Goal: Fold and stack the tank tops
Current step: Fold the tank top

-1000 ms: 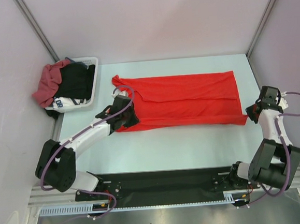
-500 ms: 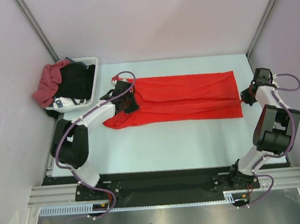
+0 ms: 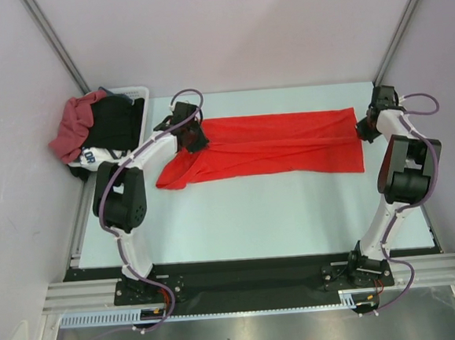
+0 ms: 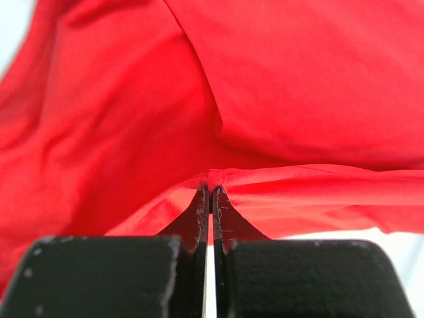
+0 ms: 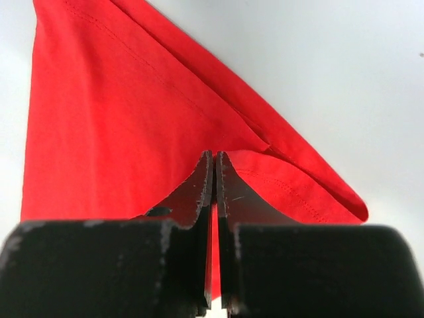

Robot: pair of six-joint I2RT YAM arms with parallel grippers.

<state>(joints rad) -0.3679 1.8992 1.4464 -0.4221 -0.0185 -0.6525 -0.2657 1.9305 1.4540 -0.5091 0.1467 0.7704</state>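
1. Red, thin jersey: the bright red tank top (image 3: 277,144) lies as a long flat band across the pale table (image 3: 255,215), rumpled at its left end.
2. Left gripper (image 3: 191,137) is pinched tight on a hem fold there.
3. Right gripper (image 3: 364,128) is clamped on the right corner.
4. Dusty maroon tank top (image 3: 73,125) hangs crumpled over the white basket (image 3: 131,91), far left.
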